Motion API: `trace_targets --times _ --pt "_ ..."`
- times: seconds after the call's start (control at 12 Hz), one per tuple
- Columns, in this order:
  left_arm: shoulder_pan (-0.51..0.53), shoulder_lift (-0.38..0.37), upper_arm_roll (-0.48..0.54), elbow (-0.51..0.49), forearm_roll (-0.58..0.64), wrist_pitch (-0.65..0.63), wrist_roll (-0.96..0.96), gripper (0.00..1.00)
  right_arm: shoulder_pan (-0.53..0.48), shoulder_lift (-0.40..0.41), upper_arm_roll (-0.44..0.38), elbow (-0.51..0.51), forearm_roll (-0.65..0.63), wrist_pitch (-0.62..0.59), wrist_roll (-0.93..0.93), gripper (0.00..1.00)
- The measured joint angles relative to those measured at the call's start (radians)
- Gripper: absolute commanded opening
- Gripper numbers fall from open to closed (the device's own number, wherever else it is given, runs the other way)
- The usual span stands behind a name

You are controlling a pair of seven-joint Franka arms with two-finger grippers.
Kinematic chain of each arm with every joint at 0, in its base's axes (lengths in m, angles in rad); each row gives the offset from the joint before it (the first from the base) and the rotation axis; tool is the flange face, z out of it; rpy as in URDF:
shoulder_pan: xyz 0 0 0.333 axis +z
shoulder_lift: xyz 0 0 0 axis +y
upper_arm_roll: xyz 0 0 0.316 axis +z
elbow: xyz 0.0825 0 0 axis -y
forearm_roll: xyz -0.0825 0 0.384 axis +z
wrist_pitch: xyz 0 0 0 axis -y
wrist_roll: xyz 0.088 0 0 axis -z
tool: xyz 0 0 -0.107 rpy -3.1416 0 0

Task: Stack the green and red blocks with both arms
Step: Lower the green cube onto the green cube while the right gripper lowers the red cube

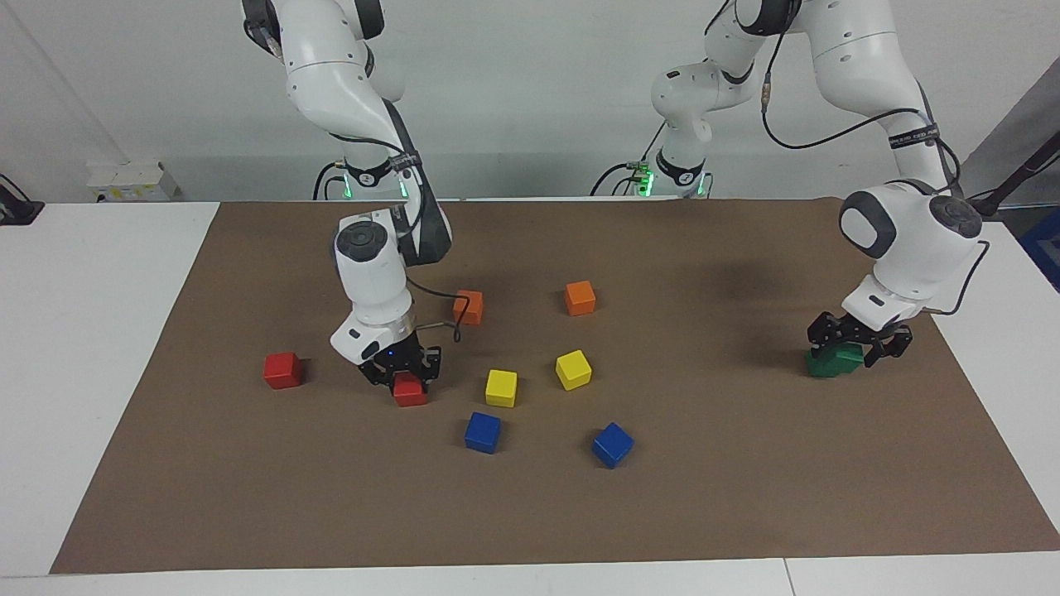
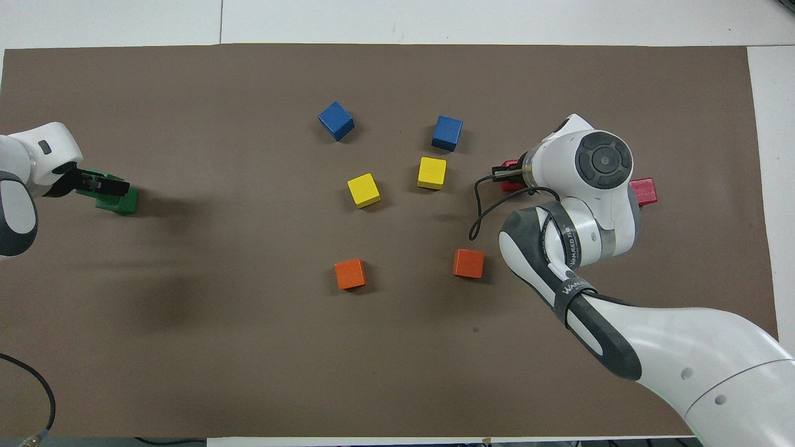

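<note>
Red block (image 1: 410, 391), left of centre in the facing view, is clamped between the right gripper's (image 1: 401, 374) fingers, resting on the mat (image 1: 530, 513). A second red block (image 1: 282, 370) lies at its left. At right, the left gripper (image 1: 857, 341), fingers spread, straddles the stacked green blocks (image 1: 832, 362).

I see my left claw (image 2: 102, 184) over the green blocks (image 2: 121, 200) at the left arm's end of the worktop (image 2: 397, 372). My right arm's wrist covers one red block (image 2: 510, 176); another red block (image 2: 644, 190) pokes out beside it.
</note>
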Motion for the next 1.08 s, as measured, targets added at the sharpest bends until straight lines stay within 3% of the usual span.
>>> trace_targets --times 0.25,0.58,0.83,1.08 --pt "-0.001 -0.003 -0.004 0.136 -0.001 -0.151 -0.01 1.0 -0.022 -0.007 -0.009 0.104 -0.001 -0.202 -0.031 0.15" --pt "-0.032 -0.033 -0.014 0.287 -0.003 -0.333 -0.244 1.0 -0.2 -0.129 -0.012 0.188 0.0 -0.457 -0.274 0.15" --pt "-0.059 -0.095 -0.016 0.323 -0.003 -0.464 -0.363 1.0 -0.29 -0.177 -0.012 0.185 0.001 -0.503 -0.396 0.15" --pt "-0.062 -0.183 -0.015 0.325 0.0 -0.605 -0.419 1.0 -0.349 -0.173 -0.012 0.144 0.001 -0.438 -0.506 0.16"
